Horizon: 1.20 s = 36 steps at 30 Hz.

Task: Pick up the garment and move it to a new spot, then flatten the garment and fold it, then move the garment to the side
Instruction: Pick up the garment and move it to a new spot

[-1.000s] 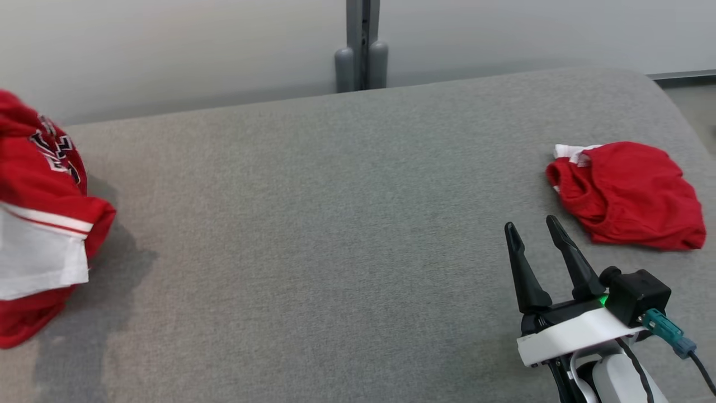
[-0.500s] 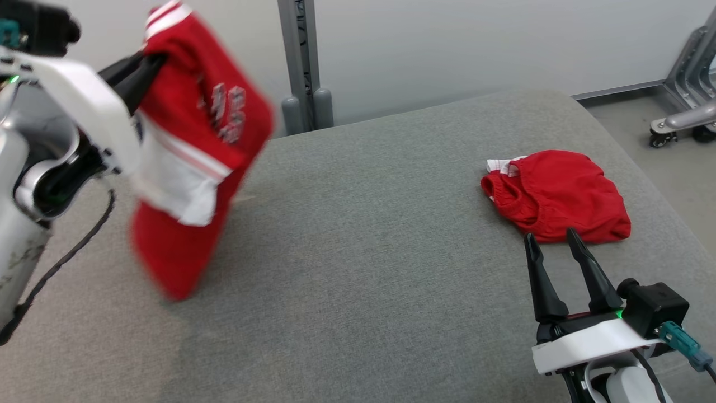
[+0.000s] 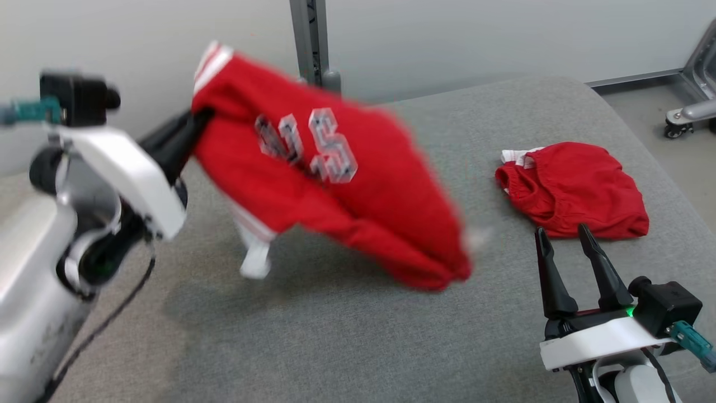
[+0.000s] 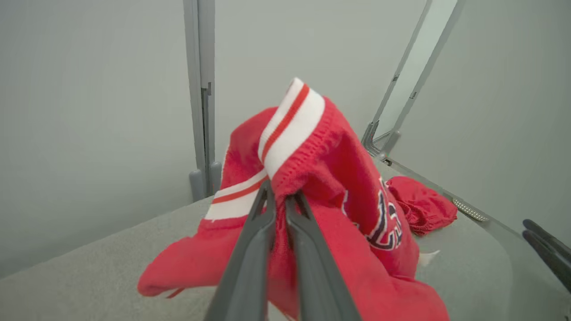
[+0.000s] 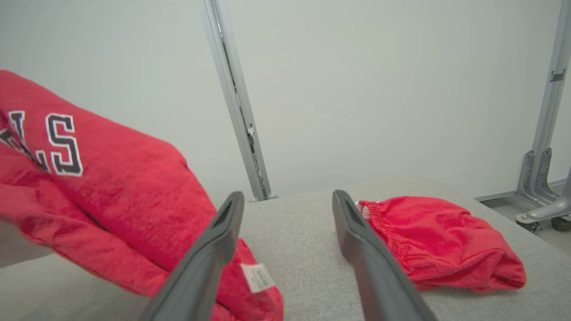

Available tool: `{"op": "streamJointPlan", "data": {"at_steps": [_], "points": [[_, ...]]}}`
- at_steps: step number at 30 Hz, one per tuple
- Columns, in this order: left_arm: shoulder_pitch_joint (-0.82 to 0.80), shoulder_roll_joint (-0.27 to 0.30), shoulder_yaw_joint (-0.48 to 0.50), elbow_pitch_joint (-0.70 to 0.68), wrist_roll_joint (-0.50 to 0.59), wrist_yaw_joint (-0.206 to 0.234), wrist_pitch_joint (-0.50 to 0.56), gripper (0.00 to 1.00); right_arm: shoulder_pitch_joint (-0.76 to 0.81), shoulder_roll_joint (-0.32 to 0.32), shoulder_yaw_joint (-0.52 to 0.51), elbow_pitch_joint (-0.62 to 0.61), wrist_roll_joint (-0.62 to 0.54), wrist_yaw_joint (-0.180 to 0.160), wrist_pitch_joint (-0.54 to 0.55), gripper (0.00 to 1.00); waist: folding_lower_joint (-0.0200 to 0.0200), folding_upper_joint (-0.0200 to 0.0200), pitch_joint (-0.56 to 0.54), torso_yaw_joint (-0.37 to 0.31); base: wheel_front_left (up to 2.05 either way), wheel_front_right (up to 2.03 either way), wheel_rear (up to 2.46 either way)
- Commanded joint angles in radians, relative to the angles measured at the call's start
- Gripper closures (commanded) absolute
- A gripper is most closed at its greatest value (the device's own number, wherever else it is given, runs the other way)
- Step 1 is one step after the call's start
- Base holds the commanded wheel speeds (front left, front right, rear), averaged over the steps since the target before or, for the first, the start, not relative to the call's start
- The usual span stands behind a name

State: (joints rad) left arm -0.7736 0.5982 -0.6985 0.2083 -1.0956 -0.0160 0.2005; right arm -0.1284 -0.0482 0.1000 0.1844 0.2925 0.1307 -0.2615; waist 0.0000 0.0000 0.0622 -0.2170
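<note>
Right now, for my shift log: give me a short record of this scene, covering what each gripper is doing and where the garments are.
surface: grey padded surface
carried garment: red jersey, lettered, lifted and blurred; lower end's contact with surface unclear
left gripper: shut on the red jersey beside its white striped band
right gripper: open, holding nothing, just short of the small red garment
other garment: small red garment, crumpled, lying at the robot's right
task stage: jersey picked up, not yet flattened

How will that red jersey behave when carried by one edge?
Probably floppy: the red jersey hangs limp from the left gripper. Likely light, since one pinch at its striped band holds it. Its low end may drag on the cushion.
</note>
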Motion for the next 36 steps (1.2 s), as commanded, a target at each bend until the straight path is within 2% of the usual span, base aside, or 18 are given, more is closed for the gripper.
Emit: {"op": "streamJointPlan", "data": {"at_steps": [1, 7, 13, 15, 17, 18, 19, 23, 26, 27, 32, 36], "points": [[0.043, 0.010, 0.004, 0.013, -0.015, 0.006, -0.015, 1.00, 0.000, -0.005, -0.002, -0.002, 0.004, 0.000, -0.005, 0.00, 0.0000, 0.0000, 0.010, 0.008, 0.00, 0.00, 0.00], [0.206, 0.052, 0.005, 0.148, -0.045, -0.002, -0.077, 1.00, -0.011, -0.005, 0.002, 0.001, -0.002, 0.000, -0.005, 0.00, 0.0000, 0.0000, 0.031, 0.024, 0.00, 0.00, 0.00], [0.254, 0.048, 0.011, 0.285, -0.065, -0.037, -0.108, 0.99, -0.020, -0.005, 0.007, 0.009, -0.014, 0.000, -0.005, 0.00, 0.0000, 0.0000, 0.035, 0.037, 0.00, 0.00, 0.00], [0.257, 0.037, 0.006, 0.331, -0.063, -0.048, -0.119, 0.81, -0.020, -0.005, 0.010, 0.012, -0.015, 0.000, -0.005, 0.00, 0.0000, 0.0000, 0.033, 0.042, 0.00, 0.00, 0.00], [0.257, 0.024, 0.002, 0.367, -0.066, -0.061, -0.133, 0.51, -0.018, -0.005, 0.012, 0.017, -0.017, 0.000, -0.005, 0.00, 0.0000, 0.0000, 0.030, 0.048, 0.00, 0.00, 0.00], [0.256, 0.019, 0.000, 0.384, -0.062, -0.066, -0.140, 0.13, -0.017, -0.005, 0.014, 0.020, -0.020, 0.000, -0.005, 0.00, 0.0000, 0.0000, 0.029, 0.051, 0.00, 0.00, 0.00], [0.255, 0.012, -0.002, 0.401, -0.059, -0.072, -0.150, 0.00, -0.016, -0.005, 0.015, 0.023, -0.022, 0.000, -0.005, 0.00, 0.0000, 0.0000, 0.027, 0.054, 0.00, 0.00, 0.00], [0.245, -0.003, -0.007, 0.424, -0.041, -0.090, -0.204, 0.00, -0.009, -0.005, 0.017, 0.031, -0.029, 0.000, -0.005, 0.00, 0.0000, 0.0000, 0.014, 0.066, 0.00, 0.00, 0.00], [0.237, 0.014, -0.005, 0.412, -0.017, -0.096, -0.260, 0.00, -0.003, -0.005, 0.015, 0.035, -0.034, 0.000, -0.005, 0.00, 0.0000, 0.0000, 0.001, 0.078, 0.00, 0.00, 0.00], [0.238, 0.026, 0.005, 0.390, 0.002, -0.094, -0.309, 0.00, 0.002, -0.005, 0.014, 0.035, -0.039, 0.000, -0.005, 0.00, 0.0000, 0.0000, -0.008, 0.085, 0.00, 0.00, 0.00], [0.295, 0.053, 0.045, 0.300, 0.050, -0.027, -0.433, 0.00, 0.017, -0.006, 0.012, 0.031, -0.041, 0.000, -0.005, 0.00, 0.0000, 0.0000, -0.024, 0.104, 0.00, 0.00, 0.00], [0.379, 0.038, 0.117, 0.192, 0.098, 0.046, -0.465, 0.00, 0.032, -0.006, 0.008, 0.024, -0.041, 0.000, -0.005, 0.00, 0.0000, 0.0000, -0.027, 0.119, 0.00, 0.00, 0.00]]}}
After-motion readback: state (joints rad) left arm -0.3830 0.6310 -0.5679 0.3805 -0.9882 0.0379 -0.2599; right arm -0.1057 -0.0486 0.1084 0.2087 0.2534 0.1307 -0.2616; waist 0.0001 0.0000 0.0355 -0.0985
